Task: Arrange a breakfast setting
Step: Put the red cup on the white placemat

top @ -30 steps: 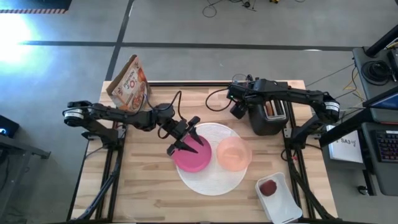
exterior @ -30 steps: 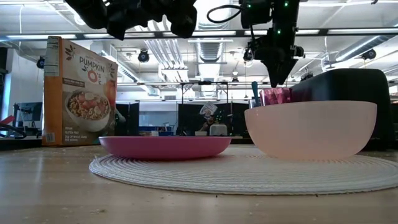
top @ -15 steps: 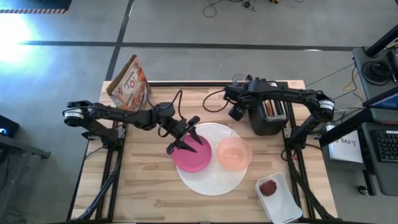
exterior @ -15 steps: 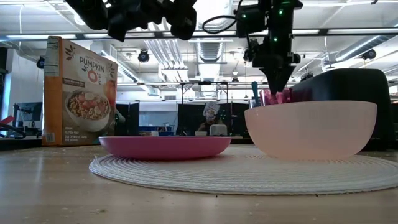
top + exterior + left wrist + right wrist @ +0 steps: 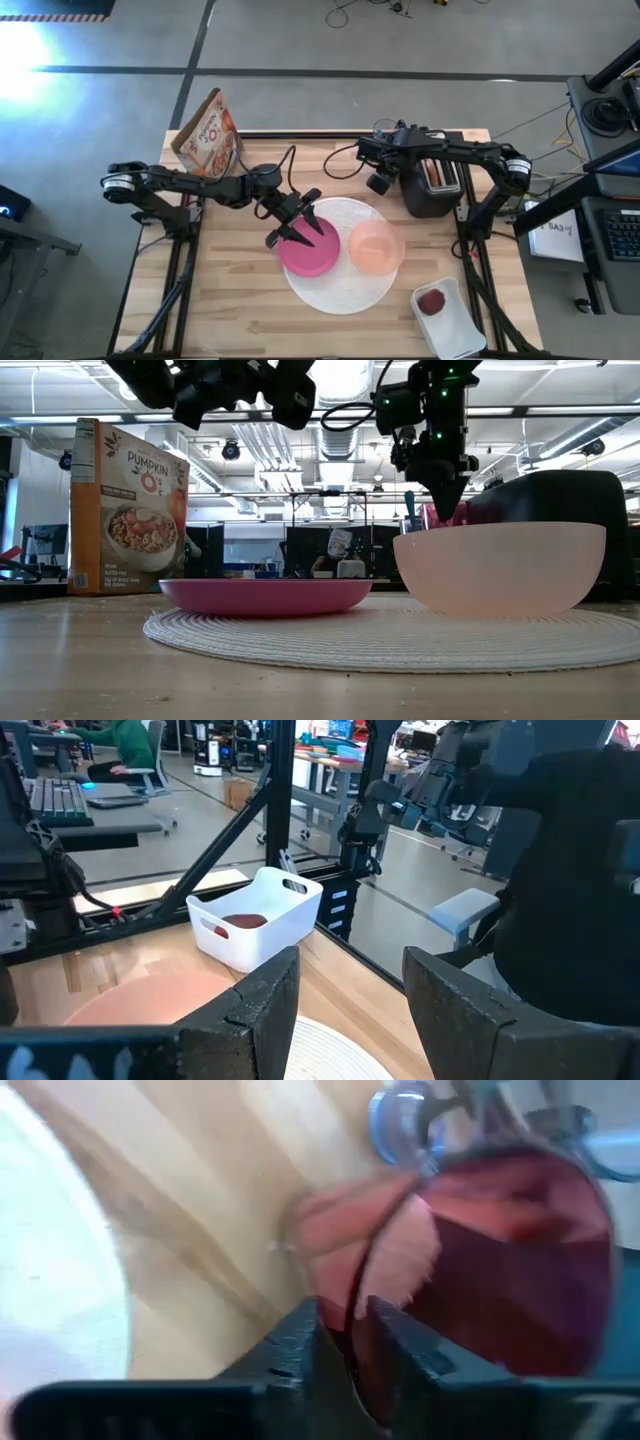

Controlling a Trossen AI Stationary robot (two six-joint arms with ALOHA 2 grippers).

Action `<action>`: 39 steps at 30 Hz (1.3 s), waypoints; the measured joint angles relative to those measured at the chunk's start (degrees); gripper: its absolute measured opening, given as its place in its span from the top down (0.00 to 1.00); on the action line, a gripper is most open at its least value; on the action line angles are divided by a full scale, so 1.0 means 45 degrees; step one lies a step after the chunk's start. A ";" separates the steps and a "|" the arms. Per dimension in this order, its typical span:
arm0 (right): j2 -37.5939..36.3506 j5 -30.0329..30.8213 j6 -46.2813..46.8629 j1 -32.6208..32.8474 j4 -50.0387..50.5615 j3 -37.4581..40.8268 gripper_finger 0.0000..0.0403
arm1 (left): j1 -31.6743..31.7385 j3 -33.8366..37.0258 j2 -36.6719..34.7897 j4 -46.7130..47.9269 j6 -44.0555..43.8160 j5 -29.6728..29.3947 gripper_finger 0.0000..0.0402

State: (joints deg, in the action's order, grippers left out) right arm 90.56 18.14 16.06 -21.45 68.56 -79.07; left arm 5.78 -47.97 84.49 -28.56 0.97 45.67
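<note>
The left gripper (image 5: 296,222) hangs with its fingers parted, grasping nothing, above the left part of the plate (image 5: 309,250), which lies directly below and just to its right on the white disc (image 5: 340,285). Behind and to its left the cereal box (image 5: 209,133) stands upright at the table's far left corner. The bowl (image 5: 375,247) sits on the disc to its right, just beside the plate.

The right gripper (image 5: 345,1342) is down at the tumbler (image 5: 510,1250), its fingers nearly together, pinching the tumbler's rim: one finger inside the cup, one outside. The tumbler stands on the bare wood behind the disc, just left of the toaster (image 5: 434,185). Well in front of this gripper, at the table's near right corner, the red fruit (image 5: 432,301) lies in the tray (image 5: 455,335).
</note>
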 joint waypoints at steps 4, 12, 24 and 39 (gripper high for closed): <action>-0.0039 -0.0952 -0.0512 -0.0078 -0.0013 0.0000 0.95 | 0.0000 0.0000 0.0000 -0.0010 -0.0001 0.0005 0.59; -0.0182 -0.2099 -0.0710 -0.0078 0.0317 -0.0161 0.98 | 0.0000 0.0000 0.0000 -0.0010 -0.0270 0.0005 0.59; -0.0233 -0.3227 -0.2328 0.1301 0.0697 -0.2176 0.98 | 0.0000 0.0000 -0.0005 -0.0010 -0.0578 0.0005 0.59; -0.0194 -0.3019 -0.2278 0.4215 -0.0527 -0.2424 0.98 | 0.0000 0.0000 -0.0005 -0.0010 -0.0578 0.0000 0.59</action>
State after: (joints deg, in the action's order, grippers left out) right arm 89.69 4.55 5.81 -2.48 66.19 -89.97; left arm 5.78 -47.97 84.47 -28.60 -1.63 45.67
